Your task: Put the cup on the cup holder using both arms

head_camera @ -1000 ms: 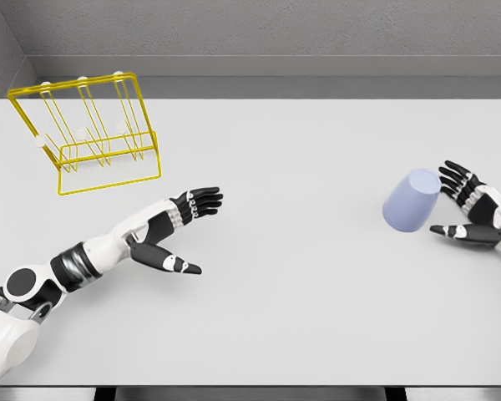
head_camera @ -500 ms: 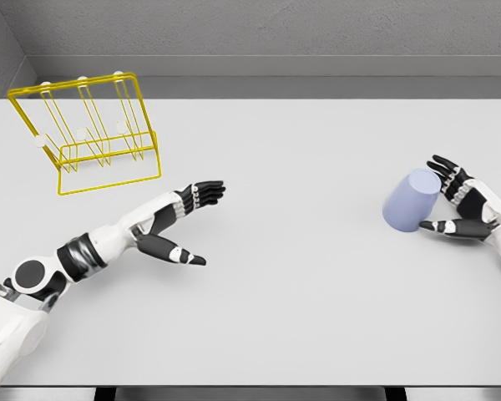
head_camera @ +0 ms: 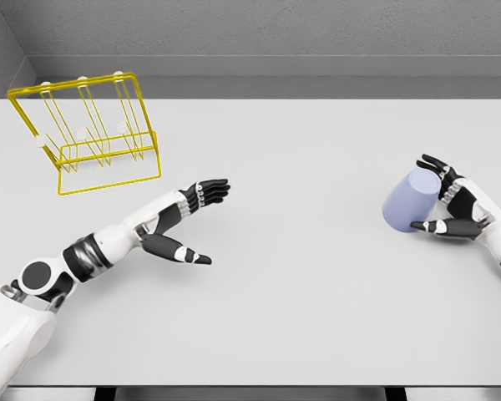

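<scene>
A pale lilac cup (head_camera: 409, 202) stands upside down on the white table (head_camera: 301, 284) at the right. My right hand (head_camera: 432, 194) is pressed up against its right side, open, with the fingers (head_camera: 435, 164) reaching over the cup's upper end and the thumb (head_camera: 434, 225) along its lower end. The yellow wire cup holder (head_camera: 108, 185) with white-tipped pegs stands at the far left. My left hand (head_camera: 204, 220) hovers open over the table's left middle, palm turned inward, below and to the right of the holder and apart from it.
A grey wall runs behind the table's far edge. Bare tabletop lies between the two hands and along the near edge.
My right hand has moved left and closed in on the cup, its thumb and fingers now bracketing it. The left hand has edged a little to the right. The cup has stayed in place.
</scene>
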